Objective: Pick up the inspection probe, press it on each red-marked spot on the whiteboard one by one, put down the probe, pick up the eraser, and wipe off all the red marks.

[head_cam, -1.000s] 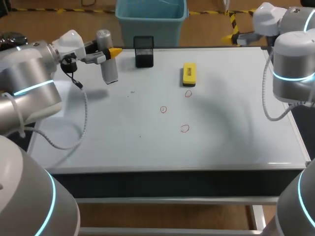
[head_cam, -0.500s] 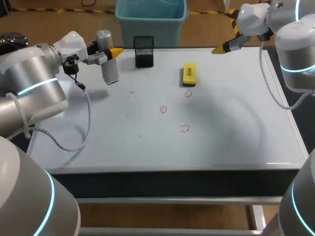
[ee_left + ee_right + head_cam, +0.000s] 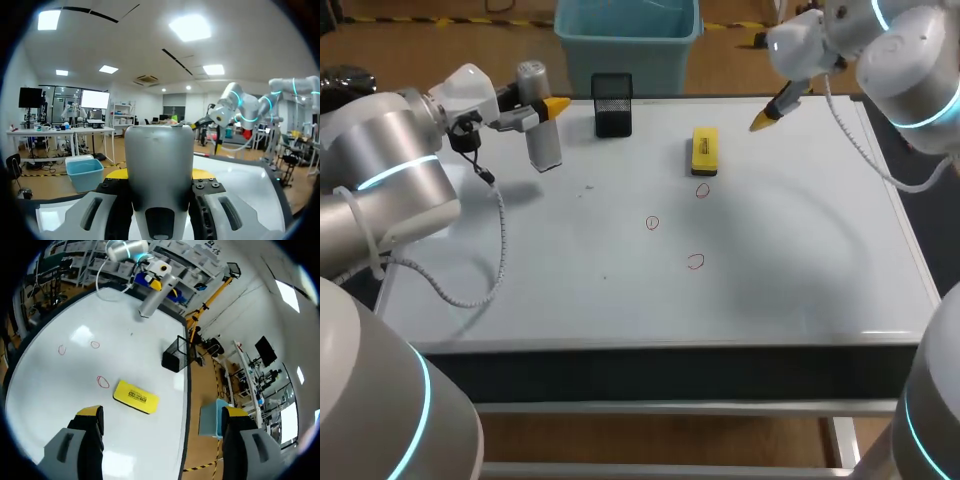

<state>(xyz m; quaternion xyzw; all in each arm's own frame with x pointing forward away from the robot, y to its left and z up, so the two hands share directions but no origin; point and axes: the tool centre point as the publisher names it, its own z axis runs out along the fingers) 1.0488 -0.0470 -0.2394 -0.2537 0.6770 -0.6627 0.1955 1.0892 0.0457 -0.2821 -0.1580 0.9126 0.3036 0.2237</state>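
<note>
Grey inspection probe (image 3: 538,118) stays clamped in the left jaws over the whiteboard's (image 3: 800,270) far-left corner. The right jaws, wide apart and empty, have swung in toward the yellow eraser (image 3: 704,152). Three red marks (image 3: 652,223) remain, so wiping looks next.

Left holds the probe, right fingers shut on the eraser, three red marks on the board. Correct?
No: the right gripper is open and empty; the eraser lies on the board, per the right wrist view. Left gripper holds the probe; three red marks.
</note>
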